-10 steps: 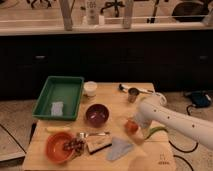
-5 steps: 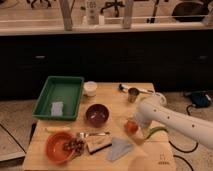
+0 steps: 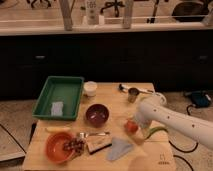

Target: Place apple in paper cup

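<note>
wooden tabletop (image 3: pixel 150 90), 1 white arm (image 3: pixel 185 125) reaching in from the right. gripper (image 3: pixel 134 121) low over the front-right part of the tabletop, right at the apple (image 3: pixel 130 128); fingers spread wide, released, contact with the fruit not discernible. apple sits on the tabletop, just beside a long green vegetable (image 3: pixel 154 132), right of the dark bowl (image 3: pixel 97 114). paper cup (image 3: pixel 90 88) upright near the back edge, beside the green tray (image 3: pixel 46 97), well apart from the apple. metal cup (image 3: pixel 133 94) behind the arm's end. orange bowl (image 3: pixel 57 147) front left.
</note>
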Tool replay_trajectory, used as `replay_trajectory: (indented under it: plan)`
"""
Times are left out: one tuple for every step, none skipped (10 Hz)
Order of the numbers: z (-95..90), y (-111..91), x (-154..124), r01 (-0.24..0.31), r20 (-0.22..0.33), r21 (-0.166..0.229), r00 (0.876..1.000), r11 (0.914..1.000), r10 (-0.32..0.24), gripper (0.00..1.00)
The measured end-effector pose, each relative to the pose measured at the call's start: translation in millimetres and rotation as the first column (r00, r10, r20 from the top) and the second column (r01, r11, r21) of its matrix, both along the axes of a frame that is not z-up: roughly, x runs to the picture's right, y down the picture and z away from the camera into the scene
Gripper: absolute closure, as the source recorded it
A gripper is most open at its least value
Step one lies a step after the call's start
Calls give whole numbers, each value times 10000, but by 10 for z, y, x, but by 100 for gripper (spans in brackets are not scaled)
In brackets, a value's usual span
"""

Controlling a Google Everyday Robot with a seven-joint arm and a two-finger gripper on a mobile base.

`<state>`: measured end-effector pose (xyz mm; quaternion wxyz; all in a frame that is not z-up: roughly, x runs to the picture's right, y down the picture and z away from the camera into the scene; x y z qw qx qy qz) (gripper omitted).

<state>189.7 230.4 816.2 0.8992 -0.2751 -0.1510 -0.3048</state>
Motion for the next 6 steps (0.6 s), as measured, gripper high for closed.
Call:
replay_trajectory:
  plan:
    - [-1,0,0,17,20,-7,10000,10000,-17,20]
    - [-3,-4,2,26,36,-6,10000,10000,-26,20]
    - [-3,-2,0,41,63,-16,10000,10000,-41,20]
    - [-4,-4,-1,37,80,-20,10000,10000,-37,20]
    - [-3,-1,-1,42,95,-33,9999,10000,-41,20]
    - [-4,-4,-2,52,123,-37,9999,10000,-51,20]
